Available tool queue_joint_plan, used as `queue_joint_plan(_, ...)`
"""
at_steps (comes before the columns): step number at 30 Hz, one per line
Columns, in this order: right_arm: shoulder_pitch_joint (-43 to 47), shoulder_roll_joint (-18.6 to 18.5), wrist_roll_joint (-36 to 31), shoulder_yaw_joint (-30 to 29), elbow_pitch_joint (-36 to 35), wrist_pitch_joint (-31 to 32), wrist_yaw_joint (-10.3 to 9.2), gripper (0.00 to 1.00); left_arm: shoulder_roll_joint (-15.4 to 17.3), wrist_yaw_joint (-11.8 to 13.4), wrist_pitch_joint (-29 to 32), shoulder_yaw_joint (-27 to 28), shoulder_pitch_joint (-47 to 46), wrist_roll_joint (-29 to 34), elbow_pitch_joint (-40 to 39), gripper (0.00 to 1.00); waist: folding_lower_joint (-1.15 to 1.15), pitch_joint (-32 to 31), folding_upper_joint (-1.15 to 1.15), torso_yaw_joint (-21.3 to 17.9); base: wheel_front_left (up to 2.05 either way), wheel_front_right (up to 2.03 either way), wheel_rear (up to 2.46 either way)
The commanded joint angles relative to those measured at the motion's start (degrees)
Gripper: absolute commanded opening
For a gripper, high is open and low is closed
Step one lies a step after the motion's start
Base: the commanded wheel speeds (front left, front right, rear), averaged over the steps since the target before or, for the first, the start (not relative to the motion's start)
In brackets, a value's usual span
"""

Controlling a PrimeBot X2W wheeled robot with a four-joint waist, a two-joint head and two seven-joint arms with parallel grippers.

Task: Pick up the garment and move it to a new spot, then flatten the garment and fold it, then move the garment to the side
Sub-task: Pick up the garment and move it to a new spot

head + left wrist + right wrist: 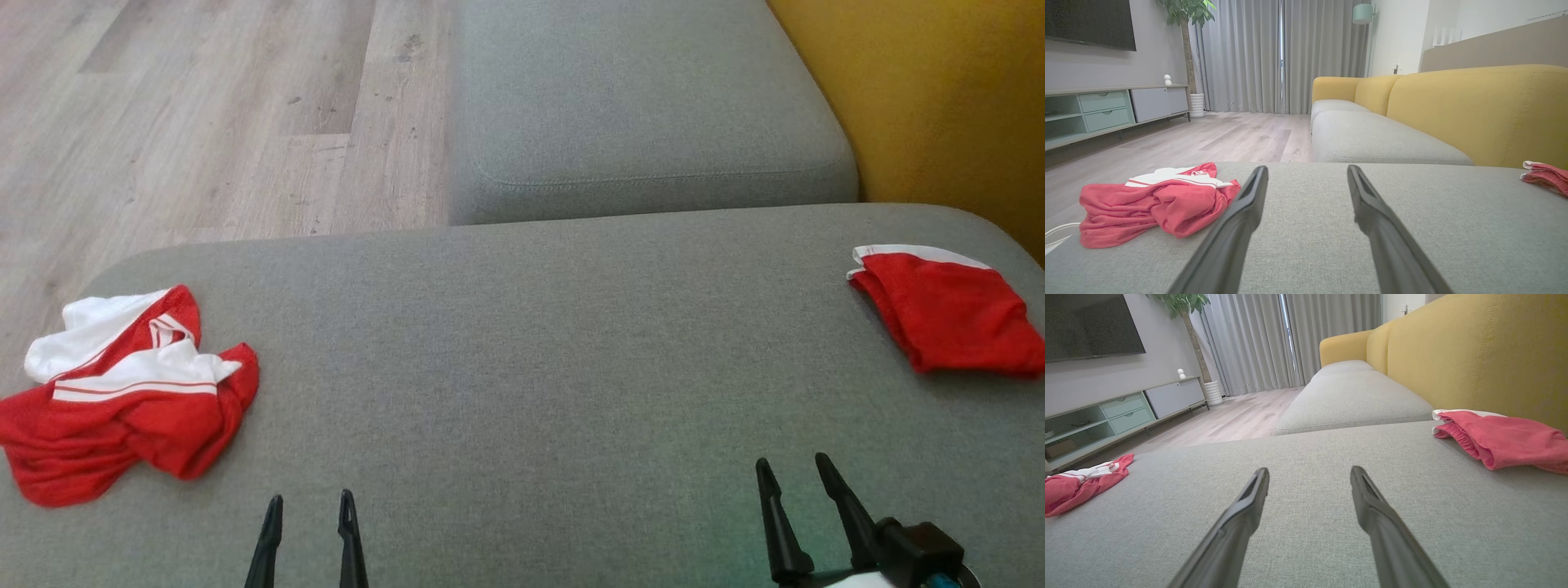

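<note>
A crumpled red and white garment (122,392) lies in a heap at the left end of the grey sofa seat (539,343); it also appears as the same heap (1155,202) left of my left fingers, and as a small red pile (1081,484) in the right wrist view. A folded red garment (951,310) with a white band rests at the right end, seen also as a red bundle (1547,176) and as a folded piece (1502,441). My left gripper (311,502) is open near the front edge, right of the heap. My right gripper (793,467) is open at the lower right, empty.
A second grey seat cushion (637,106) lies beyond the first. The yellow sofa back (939,90) rises on the right. Wooden floor (204,114) lies past the left edge. A TV cabinet (1110,110), a potted plant and curtains stand farther off.
</note>
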Motion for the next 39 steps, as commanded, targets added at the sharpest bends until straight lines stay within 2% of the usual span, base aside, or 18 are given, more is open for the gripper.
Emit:
queue_joint_plan(1, -1.72, -0.25, 0.07, 1.36, -1.89, -0.78, 0.39, 1.00, -0.29, -0.22, -0.29, 2.12, -2.27, 0.35, -1.52, 1.00, 0.00, 0.02, 0.00, -0.02, 0.00, 0.00, 0.00)
queue_joint_plan(7, -1.58, -0.22, -0.59, 1.41, -1.58, -0.78, 0.39, 1.00, -0.29, -0.37, -0.29, 1.85, -2.69, 0.33, -1.03, 1.00, 0.00, 0.26, 0.00, 0.33, 0.00, 0.00, 0.00)
queue_joint_plan(11, -1.33, -0.21, -0.68, 1.80, -1.80, -0.79, 0.39, 1.00, -0.29, -0.32, -0.29, 1.76, -2.79, 0.34, -0.67, 1.00, 0.00, 0.36, 0.00, 1.87, 0.00, 0.00, 0.00)
queue_joint_plan(16, -1.20, -0.20, -0.49, 2.63, -1.82, -0.79, 0.39, 1.00, -0.29, -0.09, -0.29, 1.90, -2.98, 0.83, -0.70, 1.00, 0.00, 0.25, 0.00, 6.70, 0.00, 0.00, 0.00)
queue_joint_plan(26, -1.26, -0.19, 2.09, 5.05, -2.09, -0.79, 0.39, 1.00, -0.29, -0.30, -0.29, 4.90, -2.10, 2.66, -1.84, 1.00, 0.00, 0.61, 0.00, 18.78, 0.00, 0.00, 0.00)
queue_joint_plan(31, -1.45, -0.19, 2.47, 5.83, -1.87, -0.79, 0.39, 1.00, -0.29, -0.25, -0.29, 6.20, -1.79, 2.90, -2.56, 1.00, 0.00, 1.32, 0.00, 21.51, 0.00, 0.00, 0.00)
queue_joint_plan(39, -1.93, -0.18, 1.25, 5.85, -1.42, -0.79, 0.39, 1.00, -0.28, 1.14, -0.29, 8.39, -2.93, 2.42, -5.33, 1.00, 0.00, 3.24, 0.00, 23.45, 0.00, 0.00, 0.00)
